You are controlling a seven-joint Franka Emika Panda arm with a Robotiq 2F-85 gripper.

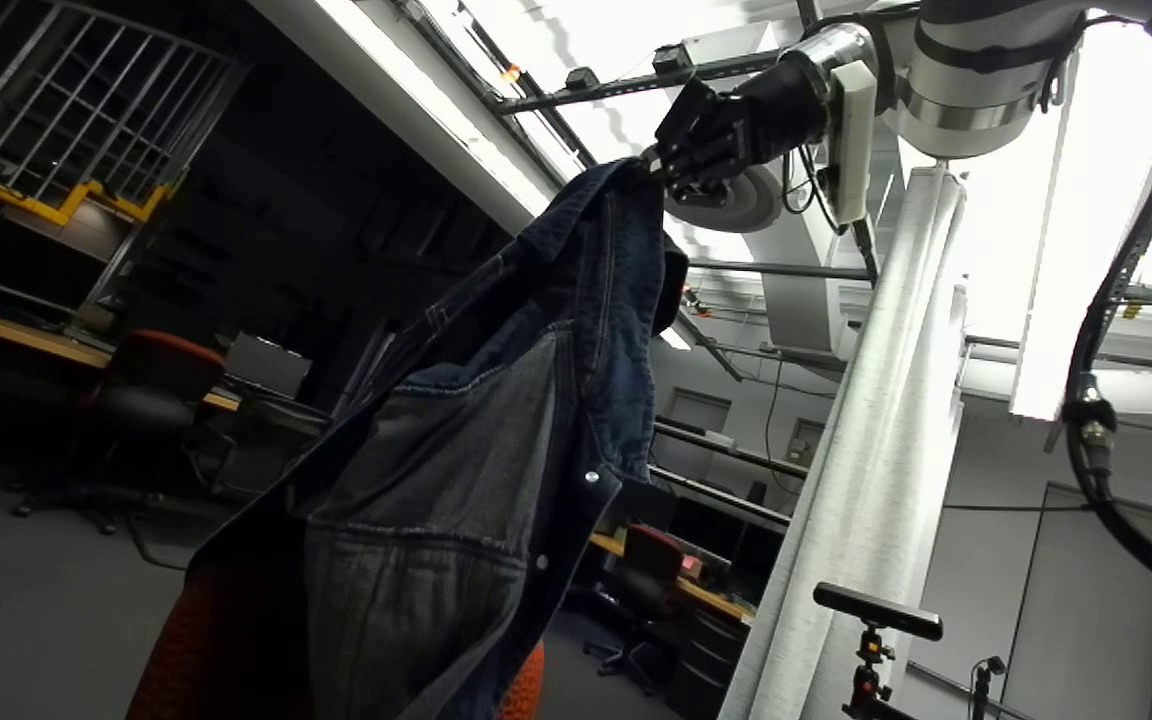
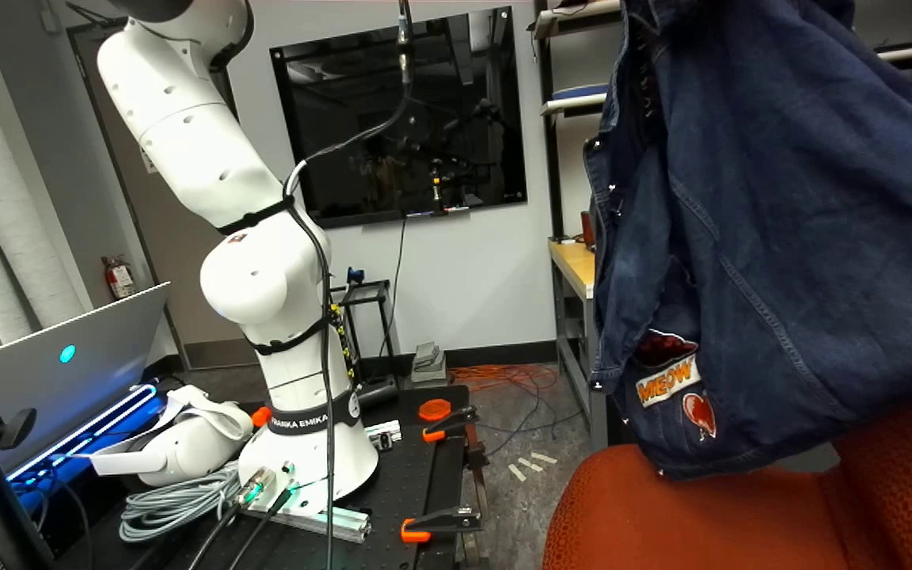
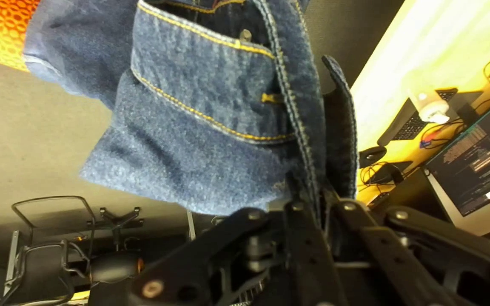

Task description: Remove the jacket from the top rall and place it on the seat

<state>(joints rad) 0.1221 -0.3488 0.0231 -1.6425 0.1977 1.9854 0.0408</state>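
Observation:
The blue denim jacket (image 1: 476, 440) hangs stretched down from my gripper (image 1: 654, 165) in an exterior view. My gripper is shut on a top edge of it. In the wrist view, the gripper's fingers (image 3: 311, 191) pinch a seam of the jacket (image 3: 211, 106). In an exterior view, the jacket (image 2: 804, 222) hangs over the orange seat (image 2: 701, 522), its lower edge at or just above the seat; contact is unclear. The orange backrest (image 2: 899, 475) shows partly behind it, and also beside the jacket in an exterior view (image 1: 181, 650). The top rall is hidden or out of view.
The robot base (image 2: 305, 459) stands on a black table with clamps (image 2: 444, 522), left of the chair. A grey curtain (image 1: 856, 450) and a camera on a stand (image 1: 876, 610) are near the arm. A desk with a monitor (image 3: 479, 157) is at right in the wrist view.

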